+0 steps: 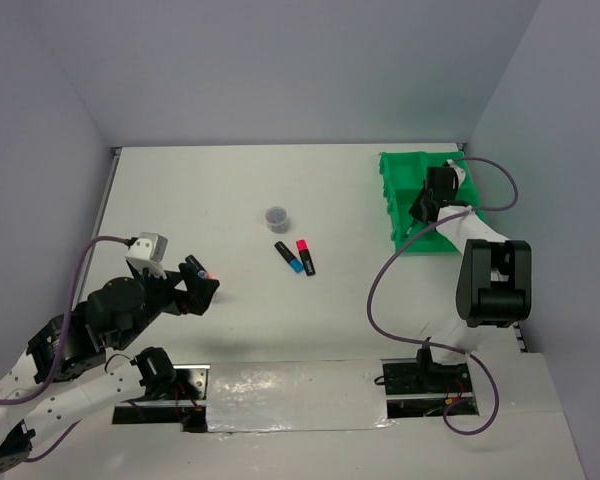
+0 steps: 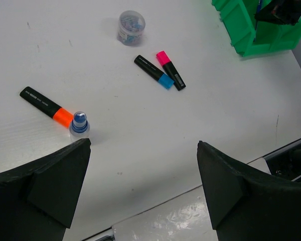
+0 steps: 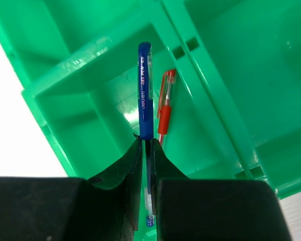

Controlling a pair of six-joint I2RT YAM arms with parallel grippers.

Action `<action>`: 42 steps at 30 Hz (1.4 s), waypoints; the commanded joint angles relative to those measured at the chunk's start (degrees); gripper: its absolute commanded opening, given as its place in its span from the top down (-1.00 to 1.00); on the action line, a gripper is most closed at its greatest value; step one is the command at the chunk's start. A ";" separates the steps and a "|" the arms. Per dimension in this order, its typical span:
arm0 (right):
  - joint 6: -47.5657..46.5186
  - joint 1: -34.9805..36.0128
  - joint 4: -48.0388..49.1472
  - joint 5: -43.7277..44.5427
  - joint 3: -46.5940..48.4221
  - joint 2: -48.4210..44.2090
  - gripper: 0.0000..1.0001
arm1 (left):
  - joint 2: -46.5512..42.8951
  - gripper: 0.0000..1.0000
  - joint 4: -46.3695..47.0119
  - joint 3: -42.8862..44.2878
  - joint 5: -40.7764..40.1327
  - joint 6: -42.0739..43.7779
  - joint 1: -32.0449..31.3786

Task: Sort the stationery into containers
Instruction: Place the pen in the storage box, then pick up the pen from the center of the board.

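Observation:
My right gripper (image 3: 146,143) is shut on a thin blue pen (image 3: 145,95) and holds it over a compartment of the green tray (image 3: 65,85), where a red pen (image 3: 165,108) lies. In the top view that gripper (image 1: 427,205) is over the tray (image 1: 400,185) at the far right. My left gripper (image 2: 143,170) is open and empty above the table at the near left. An orange-ended black highlighter (image 2: 44,104) and a small whitish bottle with a blue cap (image 2: 79,124) lie just ahead of its left finger. Blue-ended (image 2: 153,72) and pink-ended (image 2: 170,70) highlighters lie side by side mid-table, with the round grey pot (image 2: 131,27) beyond them.
The tray's other compartments show nothing inside in the right wrist view. A reflective strip (image 1: 290,395) runs along the near table edge between the arm bases. Grey walls close in the table on three sides.

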 commanded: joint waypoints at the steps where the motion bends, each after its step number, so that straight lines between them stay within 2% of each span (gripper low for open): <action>1: 1.49 -0.07 3.46 -0.53 -0.97 -0.61 0.81 | 0.23 -0.99 2.63 -0.23 0.80 1.66 -0.23; 2: 1.58 -0.07 3.63 -0.62 -1.32 -0.79 0.76 | 0.23 -0.99 2.72 -0.23 0.80 1.66 -0.23; 3: 1.67 -0.07 3.29 -0.79 -1.32 -0.70 0.63 | 0.23 -0.99 2.63 -0.31 0.80 1.66 -0.14; 10: 1.32 -0.07 -0.23 -3.25 2.98 3.69 0.33 | -0.21 -0.99 2.63 -0.23 0.89 1.66 -0.14; 18: 1.15 -0.16 -1.19 -3.43 3.60 2.82 0.32 | -0.83 -0.99 2.89 -0.40 0.98 1.75 -0.23; 23: -0.44 -0.16 -3.57 -3.96 4.74 -6.29 0.23 | 1.10 -0.99 2.28 -0.05 0.10 0.87 -0.14; 26: -1.58 -0.07 -6.11 -3.34 5.35 -13.93 0.12 | 3.12 -0.99 0.35 1.09 -2.53 -0.88 -0.14; 29: -3.51 1.94 -7.70 -2.73 4.83 -21.67 -0.07 | 5.15 -0.99 -2.11 2.05 -6.31 -3.34 -0.14; 30: -4.99 3.25 -8.23 -2.47 4.65 -23.36 -0.16 | 6.11 -0.99 -2.99 2.41 -7.45 -4.04 -0.06; 32: -6.23 10.27 -9.45 -0.62 3.86 -27.40 -0.23 | 6.73 -0.99 -4.83 2.85 -11.05 -6.24 -0.06; 33: -7.89 13.34 -10.51 -0.09 3.43 -28.20 -0.35 | 7.17 -0.99 -5.36 3.20 -12.19 -6.94 -0.06; 34: -8.78 19.81 -11.04 0.08 2.73 -28.73 -0.39 | 7.43 -0.99 -5.89 3.46 -14.64 -8.34 -0.06; 35: -9.66 22.75 -12.44 -0.61 2.54 -28.22 -0.42 | 7.78 -0.99 -6.50 4.08 -15.97 -8.79 -0.14; 38: -9.93 32.42 -13.68 -3.08 2.72 -22.60 -0.61 | 11.81 -0.99 -10.18 7.67 -21.68 -11.95 -0.14; 40: -9.76 37.25 -13.16 -2.82 3.59 -16.39 -0.63 | 14.02 -0.99 -11.51 9.52 -24.41 -12.66 -0.06; 42: -9.75 39.29 -12.54 -2.90 6.30 -11.27 -0.63 | 18.93 -0.99 -16.95 12.86 -29.76 -16.06 0.38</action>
